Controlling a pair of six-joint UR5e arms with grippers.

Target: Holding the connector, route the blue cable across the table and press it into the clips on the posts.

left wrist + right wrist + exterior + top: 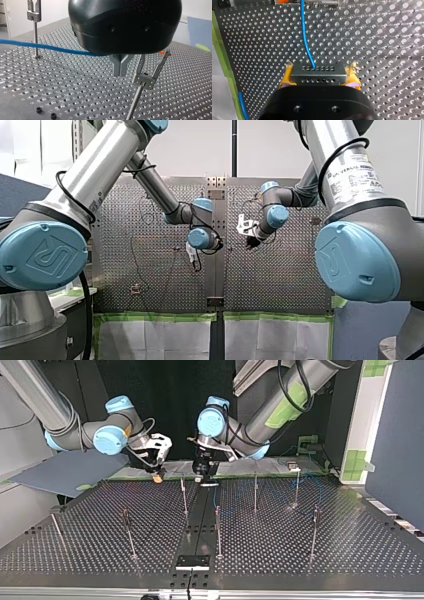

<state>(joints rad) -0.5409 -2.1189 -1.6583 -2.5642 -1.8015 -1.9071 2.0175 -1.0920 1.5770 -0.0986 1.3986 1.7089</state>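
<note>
R claw (320, 73) (yellow pads) clamps blue cable (305, 37) end; L claw (120, 68) closed, cable passing behind. Clip (147, 75), lower right of L wrist view, empty: routing barely begun.

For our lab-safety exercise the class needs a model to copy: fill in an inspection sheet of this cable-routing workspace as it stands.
Surface: perforated table, metal, with a dark strip down its middle.
Job's things: blue cable runs over the table, outside the empty clip by the left end effector; posts upright.
Clutter: small black fasteners on the table.
End effectors: left end effector fingers shut, cable reaching it; right end effector has the cable ending at it, grip unclear.
Cables: black arm cables.
Surroundings: green tape edging; grey board beside the table.
</note>
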